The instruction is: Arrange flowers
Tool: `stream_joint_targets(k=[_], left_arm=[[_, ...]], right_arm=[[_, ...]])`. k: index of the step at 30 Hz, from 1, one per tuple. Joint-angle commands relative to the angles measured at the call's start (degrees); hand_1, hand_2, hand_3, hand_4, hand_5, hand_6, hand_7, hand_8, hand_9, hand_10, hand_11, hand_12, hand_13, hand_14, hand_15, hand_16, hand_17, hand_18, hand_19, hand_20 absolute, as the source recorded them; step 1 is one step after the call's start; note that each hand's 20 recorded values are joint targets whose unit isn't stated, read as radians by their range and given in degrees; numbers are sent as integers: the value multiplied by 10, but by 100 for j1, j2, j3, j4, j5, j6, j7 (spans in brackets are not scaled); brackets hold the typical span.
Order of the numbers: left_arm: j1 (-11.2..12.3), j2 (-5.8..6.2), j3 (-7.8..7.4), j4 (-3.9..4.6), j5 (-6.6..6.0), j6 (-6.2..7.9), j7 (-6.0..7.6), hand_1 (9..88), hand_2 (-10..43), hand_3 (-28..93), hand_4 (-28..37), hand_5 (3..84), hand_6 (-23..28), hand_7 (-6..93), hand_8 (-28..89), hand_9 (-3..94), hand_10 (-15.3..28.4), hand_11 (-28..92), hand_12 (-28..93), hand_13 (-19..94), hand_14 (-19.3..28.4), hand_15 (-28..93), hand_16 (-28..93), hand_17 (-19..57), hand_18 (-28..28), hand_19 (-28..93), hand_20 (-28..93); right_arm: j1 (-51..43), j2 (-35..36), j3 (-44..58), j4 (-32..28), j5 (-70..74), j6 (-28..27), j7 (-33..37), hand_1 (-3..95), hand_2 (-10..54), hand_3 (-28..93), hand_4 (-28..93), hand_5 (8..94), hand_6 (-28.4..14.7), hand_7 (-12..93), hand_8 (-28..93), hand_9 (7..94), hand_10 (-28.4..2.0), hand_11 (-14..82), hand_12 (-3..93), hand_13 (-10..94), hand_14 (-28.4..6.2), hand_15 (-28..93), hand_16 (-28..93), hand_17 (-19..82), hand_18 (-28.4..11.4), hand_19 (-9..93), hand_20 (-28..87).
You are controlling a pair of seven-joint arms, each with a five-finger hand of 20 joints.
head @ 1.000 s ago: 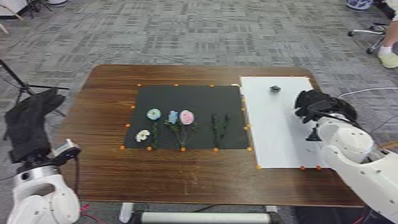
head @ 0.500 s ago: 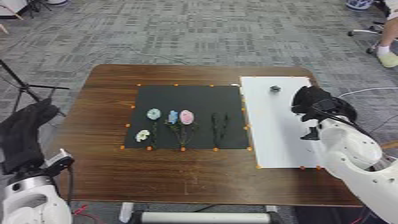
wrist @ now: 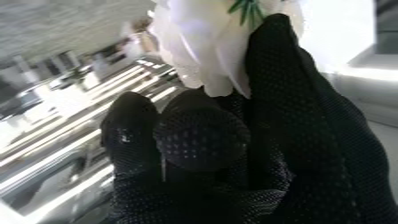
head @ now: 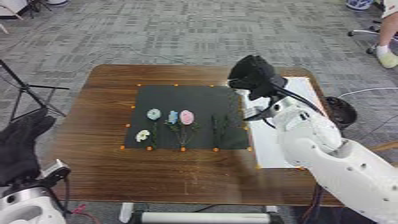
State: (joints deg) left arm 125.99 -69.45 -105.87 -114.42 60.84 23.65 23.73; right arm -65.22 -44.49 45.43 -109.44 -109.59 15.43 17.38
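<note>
Between right hand's (head: pixel 253 77) fingers and thumb: large white-petalled flower (wrist: pixel 202 37), looks pinched, over table's right side near white rectangular sheet (head: pixel 274 145). Arranging looks well along from where I stand: pink oval bloom (head: pixel 187 118), pale-blue round bloom (head: pixel 154 114), small white flower (head: pixel 142 135) already placed, flat on black square mat (head: pixel 173 93). Left hand (head: pixel 19 147) off-table, fingers loose. No legible writing.

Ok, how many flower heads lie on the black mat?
4: a teal flower, a blue flower and a pink flower in a left-to-right row, and a white flower nearer the robot.
</note>
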Motion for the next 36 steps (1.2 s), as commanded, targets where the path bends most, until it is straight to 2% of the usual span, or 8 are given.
stream_joint_targets(k=[1,3,8,18,21,24,33,36], left_arm=[[-37,-40,182,19,-13,-107,-29,283,115,678,-283,558,29,190,-80,556,152,253,130,460,187,247,-2,129,119,117,222],[-75,-38,244,37,-60,-118,-34,283,114,678,-283,558,29,190,-79,555,152,253,130,459,187,248,-2,128,119,117,221],[-95,-45,341,44,-43,-151,-82,280,112,677,-283,556,29,189,-80,554,152,251,130,458,187,247,-2,126,118,118,220],[-82,-62,400,30,-90,-121,-121,277,109,676,-283,554,30,187,-78,554,153,252,131,456,187,248,-2,122,118,117,216],[-107,-66,436,39,-129,-147,-150,276,108,676,-283,553,31,186,-77,554,153,252,131,455,188,247,-2,121,118,116,215],[-135,-73,469,59,-111,-192,-182,274,108,677,-283,552,31,185,-77,554,153,252,130,452,186,246,-2,120,117,115,215],[-135,-75,449,41,-116,-220,-256,273,105,676,-283,551,31,184,-77,550,152,251,130,450,187,245,-2,117,118,117,214],[-121,-89,426,33,-111,-256,-282,271,103,678,-283,548,32,184,-76,550,152,251,130,450,187,246,-1,115,118,118,213]], right_arm=[[589,-846,-740,980,-313,-590,-357,618,-95,562,-177,790,15,213,53,876,-105,33,301,883,-15,639,337,559,-181,932,561],[698,-974,-870,1243,-446,-654,-480,618,-95,562,-177,789,16,214,53,871,-104,31,297,883,-12,641,338,559,-180,932,563],[1032,-1106,-1205,1674,-705,-805,-560,617,-95,562,-177,786,18,218,50,863,-101,30,292,883,-11,647,339,562,-175,932,573],[1158,-1171,-1251,2149,-1248,-1177,-770,614,-95,561,-181,782,20,226,43,846,-95,27,280,882,-9,653,341,563,-173,932,579],[1167,-1220,-1180,2304,-1332,-1169,-735,613,-95,562,-182,779,23,229,40,844,-94,28,278,881,-9,654,341,563,-173,932,580],[1151,-1264,-1106,2447,-1435,-1238,-783,612,-95,563,-184,777,24,230,37,842,-93,27,275,880,-9,656,341,563,-172,932,581],[979,-1281,-894,2528,-1509,-1613,-828,598,-95,577,-180,763,30,233,32,830,-91,32,267,877,-11,660,340,561,-170,932,585],[962,-1265,-859,2493,-1431,-1699,-817,571,-95,581,-163,755,32,231,26,803,-88,53,232,875,-13,656,337,557,-172,932,580]])
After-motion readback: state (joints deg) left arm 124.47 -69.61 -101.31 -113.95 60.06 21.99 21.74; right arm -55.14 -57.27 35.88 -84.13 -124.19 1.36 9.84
